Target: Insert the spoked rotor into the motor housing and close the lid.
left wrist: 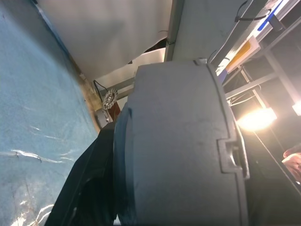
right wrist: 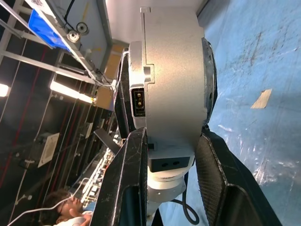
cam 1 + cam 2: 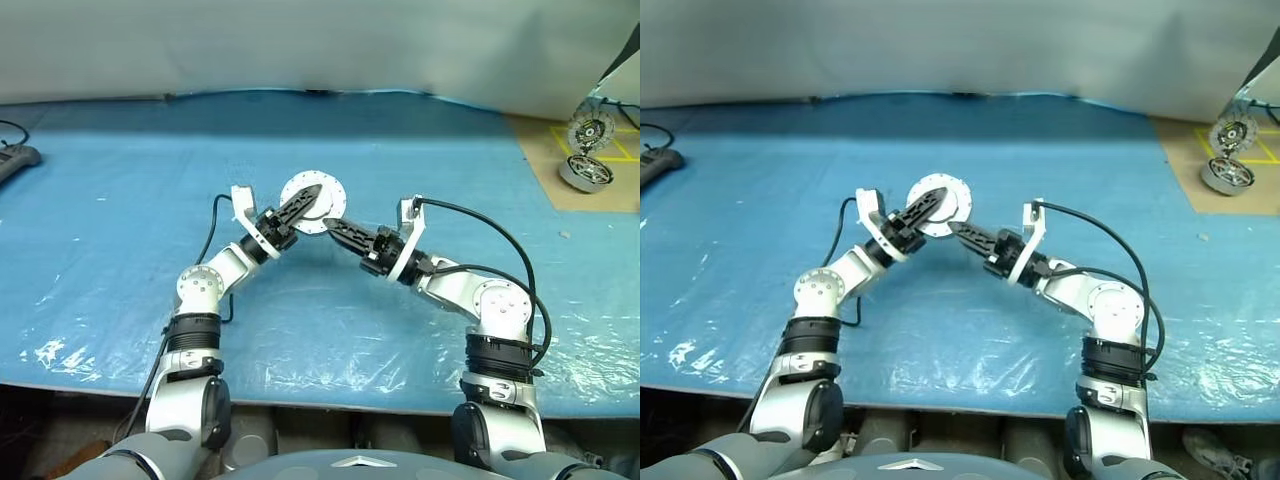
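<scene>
A blue sheet (image 3: 120, 200) covers the table, with a pale grey backdrop (image 3: 300, 40) rising behind it. At the far right corner lies a brown board (image 3: 545, 160) marked with yellow tape. Both arms reach in to meet over the middle of the sheet, holding the housing (image 2: 171, 70) lifted clear of the surface. It is a short grey cylinder with a pale round flange, and in the head views the flange faces the camera. The right gripper (image 3: 335, 226) is clamped on the housing, with one black finger pressed to each side of the cylinder's wall, next to a small socket in the casing. The left gripper (image 3: 305, 205) lies across the flange face from the other side. One of its fingers (image 1: 89, 183) sits against the cylinder's side, but I cannot tell whether this claw is closed on it. Two small round metal parts (image 3: 588, 150) rest on the board, well apart from the housing and too small to identify. A dark power strip (image 3: 15, 160) lies at the left edge.
</scene>
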### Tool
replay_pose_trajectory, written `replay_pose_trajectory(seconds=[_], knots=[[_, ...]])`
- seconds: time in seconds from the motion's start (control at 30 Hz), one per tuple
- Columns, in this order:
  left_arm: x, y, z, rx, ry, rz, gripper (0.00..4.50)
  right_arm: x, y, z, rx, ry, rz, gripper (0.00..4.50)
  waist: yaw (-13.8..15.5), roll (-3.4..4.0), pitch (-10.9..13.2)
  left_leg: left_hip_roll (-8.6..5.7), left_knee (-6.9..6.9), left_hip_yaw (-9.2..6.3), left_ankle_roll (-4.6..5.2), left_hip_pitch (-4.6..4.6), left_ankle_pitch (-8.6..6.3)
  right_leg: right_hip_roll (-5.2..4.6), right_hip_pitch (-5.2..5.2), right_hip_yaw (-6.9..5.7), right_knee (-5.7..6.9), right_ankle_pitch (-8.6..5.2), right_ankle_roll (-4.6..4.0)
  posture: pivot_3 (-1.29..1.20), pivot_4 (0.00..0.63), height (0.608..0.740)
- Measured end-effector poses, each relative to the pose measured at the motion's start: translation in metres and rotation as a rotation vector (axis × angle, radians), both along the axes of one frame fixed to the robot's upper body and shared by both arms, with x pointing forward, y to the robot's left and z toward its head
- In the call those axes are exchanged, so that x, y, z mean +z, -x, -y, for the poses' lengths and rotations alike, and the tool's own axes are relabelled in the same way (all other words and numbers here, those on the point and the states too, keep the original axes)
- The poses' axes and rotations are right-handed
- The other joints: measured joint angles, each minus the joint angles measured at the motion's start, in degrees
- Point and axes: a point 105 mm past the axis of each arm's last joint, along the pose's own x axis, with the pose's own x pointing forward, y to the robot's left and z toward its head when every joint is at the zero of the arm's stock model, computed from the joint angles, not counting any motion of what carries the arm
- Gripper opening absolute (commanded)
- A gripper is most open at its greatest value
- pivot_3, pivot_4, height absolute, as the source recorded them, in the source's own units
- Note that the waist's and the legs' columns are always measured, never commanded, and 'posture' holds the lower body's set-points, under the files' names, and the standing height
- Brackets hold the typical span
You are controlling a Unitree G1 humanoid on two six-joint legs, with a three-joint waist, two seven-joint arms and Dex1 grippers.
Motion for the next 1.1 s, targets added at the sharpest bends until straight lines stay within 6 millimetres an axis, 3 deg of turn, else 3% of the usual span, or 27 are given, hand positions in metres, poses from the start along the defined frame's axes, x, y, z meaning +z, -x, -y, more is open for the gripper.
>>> replay_pose_trajectory(seconds=[0.17,0.37,0.7,0.77,0.93,1.1], knots=[[0.0,0.0,-0.006,0.002,-0.018,-0.007,2.55,-0.002,-0.001,-0.005,-0.005,0.013,-0.002,1.09,0.1,0.0,0.0,-0.03,0.02,-0.01,0.0,-0.01,0.0,-0.02,0.02,0.0,0.0,0.0,0.0,0.0,0.15,0.74],[-0.007,-0.004,-0.005,0.036,-0.071,-0.031,2.55,0.001,-0.012,0.004,-0.102,0.04,0.04,3.08,0.23,-0.01,0.01,-0.02,0.02,-0.02,0.0,-0.02,0.0,-0.02,0.02,-0.01,-0.02,0.0,0.01,0.0,0.15,0.74],[-0.003,-0.021,-0.005,0.147,-0.059,-0.054,2.55,0.001,-0.017,0.011,-0.131,0.047,0.034,3.08,0.09,-0.04,0.02,-0.01,0.03,-0.02,0.0,-0.01,0.0,-0.01,0.01,-0.01,0.02,0.0,0.01,0.0,0.15,0.74],[-0.003,-0.039,-0.03,0.318,-0.115,-0.053,2.55,0.004,-0.018,0.011,-0.138,0.048,0.05,3.08,-0.46,-0.04,0.02,0.0,0.03,-0.02,0.0,0.08,0.0,0.03,0.02,0.01,0.04,0.01,0.01,0.0,0.15,0.74],[-0.02,-0.057,-0.095,0.627,-0.232,-0.09,2.55,0.0,-0.026,0.03,-0.239,0.108,0.071,3.08,-0.1,-0.04,0.02,-0.02,-0.01,-0.07,0.0,-0.1,0.0,0.02,0.0,-0.08,-0.11,0.01,0.03,0.0,0.15,0.74],[-0.052,-0.062,-0.125,0.75,-0.347,-0.193,2.55,-0.002,-0.027,0.031,-0.27,0.242,0.147,3.08,0.85,-0.11,0.07,-0.01,0.09,-0.2,0.0,-0.29,0.0,-0.02,-0.01,-0.41,-0.14,0.02,0.05,0.0,0.15,0.74]])
